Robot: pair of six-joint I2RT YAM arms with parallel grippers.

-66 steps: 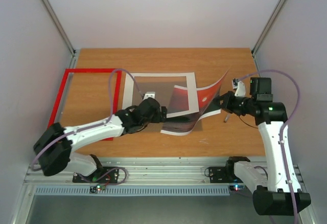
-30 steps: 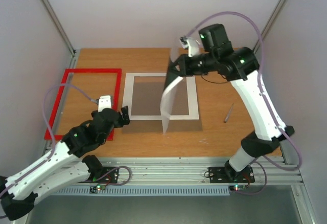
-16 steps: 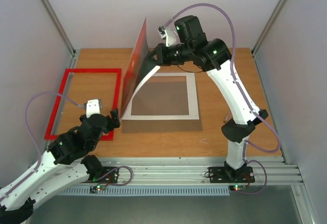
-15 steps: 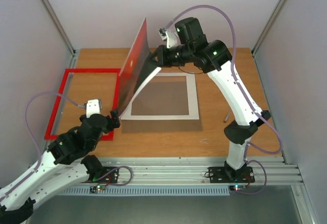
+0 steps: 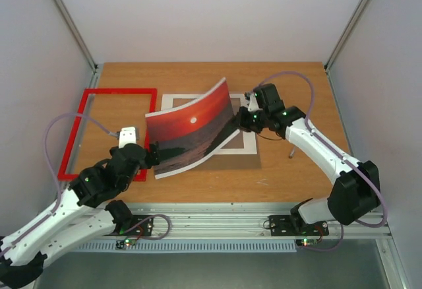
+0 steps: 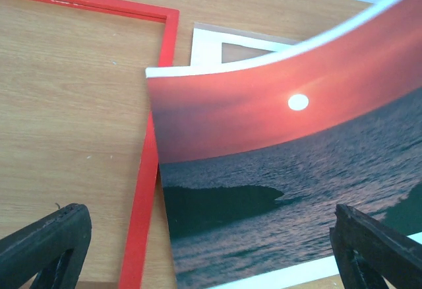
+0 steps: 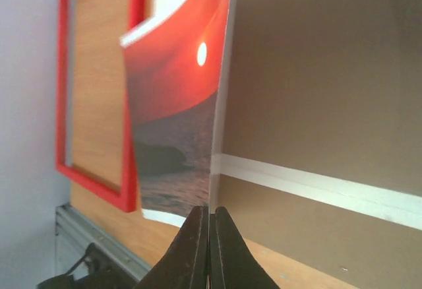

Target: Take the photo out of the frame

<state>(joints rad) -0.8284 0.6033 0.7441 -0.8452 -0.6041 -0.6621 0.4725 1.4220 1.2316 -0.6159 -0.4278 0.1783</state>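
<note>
Photo (image 5: pixel 191 130) position: out of the frame (image 5: pixel 119 92) and held picture side up, bowed in a curve across the middle of the counter (image 5: pixel 297 78). Its right edge was raised. Its left part sloped down toward the counter. The sunset sky, the white sun and the dark sea all faced the top camera.

Right hand (image 7: pixel 210 215): closed on the photo's right edge, with the two fingers pinched flat together on the sheet. The right wrist view showed the sheet edge-on, running away from the fingertips.

Left hand (image 5: pixel 148 157): jaws spread wide and gripping nothing. It hovered just beside the photo's near-left corner. In the left wrist view the two dark fingers (image 6: pixel 46 243) sat at the bottom corners of the picture, with the photo between and beyond them.

Frame position: flat on the left side of the counter, with bare wood showing through its opening. The photo's left edge crossed the far part of the frame's right rail; contact could not be confirmed.

White mat (image 5: pixel 177 98) and brown backing board (image 5: pixel 237 160): flat on the counter, partly covered by the photo.

Thin rod-like item (image 5: pixel 291 152): on the counter, to the right of the board.
</note>
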